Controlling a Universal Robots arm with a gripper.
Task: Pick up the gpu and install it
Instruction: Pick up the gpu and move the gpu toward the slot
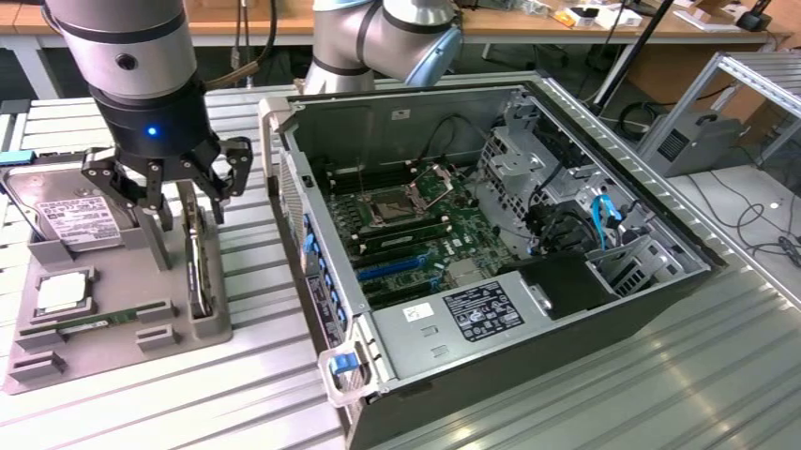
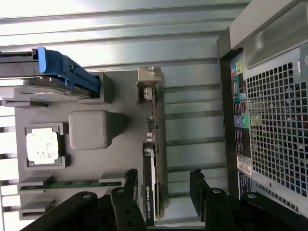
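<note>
My gripper (image 1: 186,202) hangs with its jaws spread wide and nothing held between them. The black fingers (image 2: 199,187) stand on either side of the gpu (image 2: 153,159) without touching it.

The gpu stands on edge in a slot of the grey tray (image 1: 119,342), along the tray side nearest the computer case (image 1: 501,281). Its long axis runs along the length of the tray, roughly parallel with the near wall of the case. The silver bracket (image 2: 148,84) is at the end where the hard drive (image 1: 63,220) sits, and the black cooler faces the middle of the tray. On the cooler there is a small green logo with white lettering that looks like NVIDIA; the rest I cannot make out.

Also in the tray are a processor (image 2: 42,146) and a memory stick (image 2: 72,183), the processor lying flat and the memory stick standing on edge. The hard drive carries a white label with print too small to read. Inside the open case, a black sticker (image 1: 482,311) with white print sits on the power supply, also unreadable. On the case's back panel there are coloured sockets (image 2: 239,96) and a barcode sticker (image 2: 244,166).
</note>
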